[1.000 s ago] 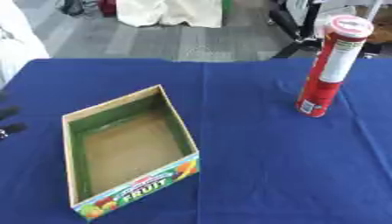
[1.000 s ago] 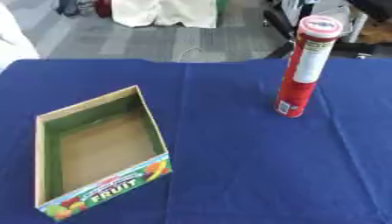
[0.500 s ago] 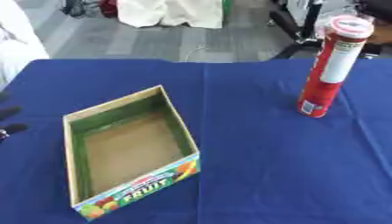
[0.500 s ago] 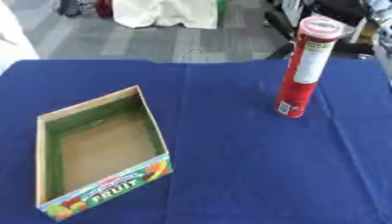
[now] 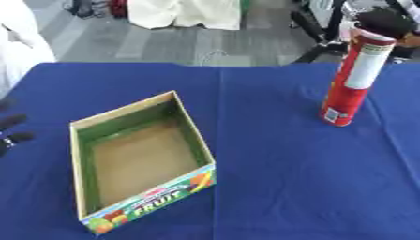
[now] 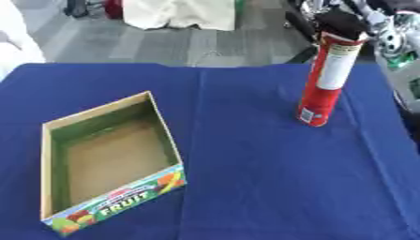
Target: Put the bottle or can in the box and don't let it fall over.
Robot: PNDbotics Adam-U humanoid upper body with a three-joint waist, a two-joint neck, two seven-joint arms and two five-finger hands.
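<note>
The tall red can (image 5: 353,79) stands upright on the desk (image 5: 271,187), well right of the empty box (image 5: 139,159). The right hand (image 6: 341,21) hovers at its top, fingers unclear; a nudge there could topple it.

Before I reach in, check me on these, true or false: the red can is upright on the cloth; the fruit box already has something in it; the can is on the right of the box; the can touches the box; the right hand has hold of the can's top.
1. The red can stands upright on the blue cloth. True.
2. The fruit box holds something. False: its floor is bare.
3. The can is to the right of the box. True, and farther back.
4. The can touches the box. False: open cloth lies between them.
5. The right hand has hold of the can's top. Cannot settle: a dark shape sits at the top, its fingers unclear.
</note>
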